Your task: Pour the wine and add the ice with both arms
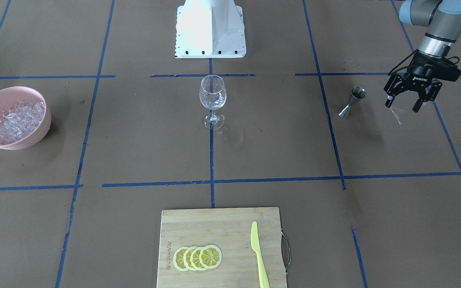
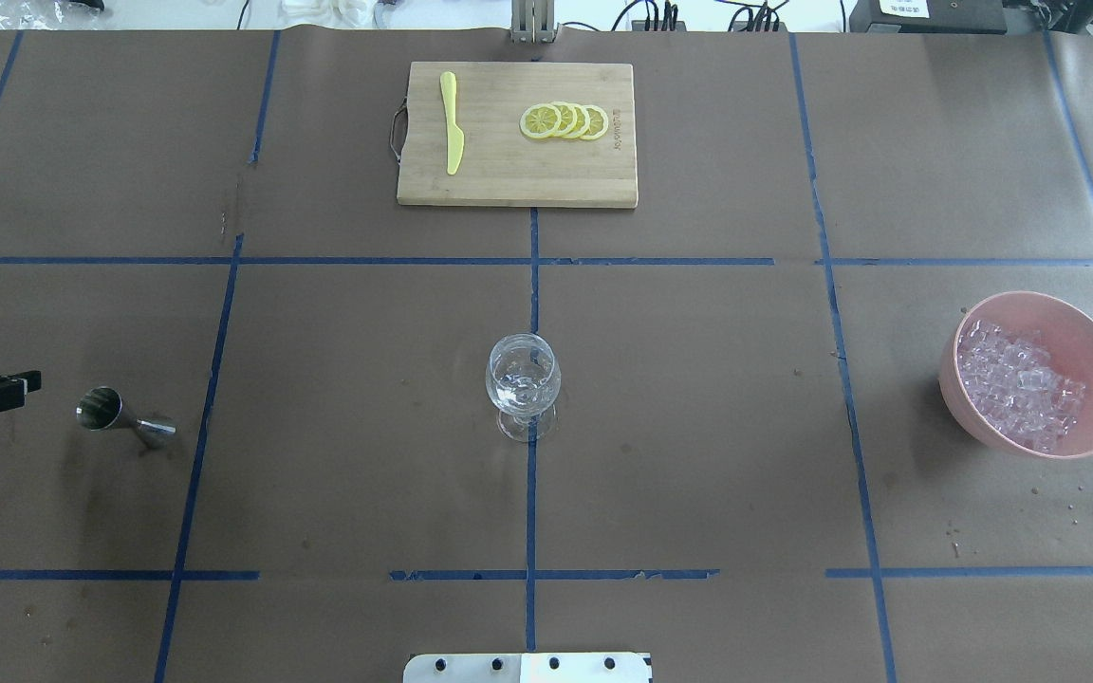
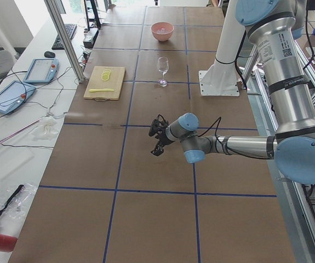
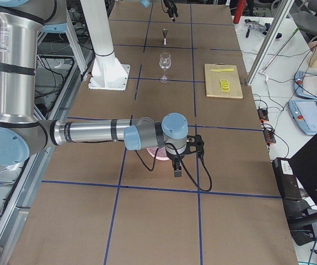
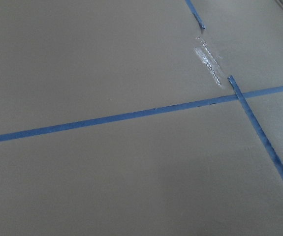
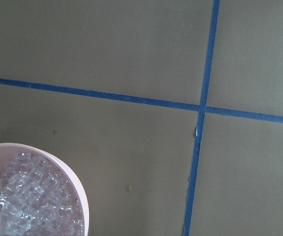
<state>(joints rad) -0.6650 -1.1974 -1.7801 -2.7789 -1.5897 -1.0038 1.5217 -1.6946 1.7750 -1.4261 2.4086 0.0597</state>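
A: Where is the ice (image 2: pixel 1016 384)?

B: It is heaped in the pink bowl (image 2: pixel 1092 341) at the end of the counter (image 2: pixel 698 427) on the robot's right, well apart from the wine glass (image 1: pixel 213 96) in the middle. The right wrist camera catches the bowl only in its lower-left corner. So the right hand (image 4: pixel 178 165) hangs near the bowl, probably off to one side of the heap.

A: Is that hand open?

B: Yes, it is wide open. The left hand (image 1: pixel 402 106) is spread wide and empty, just beside the jigger (image 1: pixel 350 103).

A: How will the ice handle?

B: I judge each chunk light, hard and slick. It is likely wet too, since specks like droplets dot the counter by the bowl. The chunks are small, so one could squirt out of a pinch. Pick one lying on top of the heap, take it across two flatter faces and close gently.

A: And the glass?

B: It looks thin and top-heavy on its stem. Release the ice low over the rim without touching it.
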